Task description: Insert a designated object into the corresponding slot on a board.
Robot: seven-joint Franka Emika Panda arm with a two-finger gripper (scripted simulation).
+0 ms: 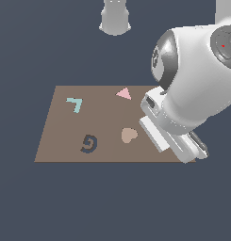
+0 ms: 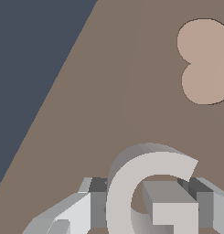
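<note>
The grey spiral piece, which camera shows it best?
The wrist view. The grey spiral piece fills the foreground there, between the fingers of the hand, above the brown board. In the exterior view the arm's bulk hides the piece entirely; only the dark spiral slot shows.

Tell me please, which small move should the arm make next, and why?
Probably lift and carry the grey spiral toward the dark spiral slot. The gripper appears shut on it near the tan heart, while the slot lies further toward the exterior view's left.
</note>
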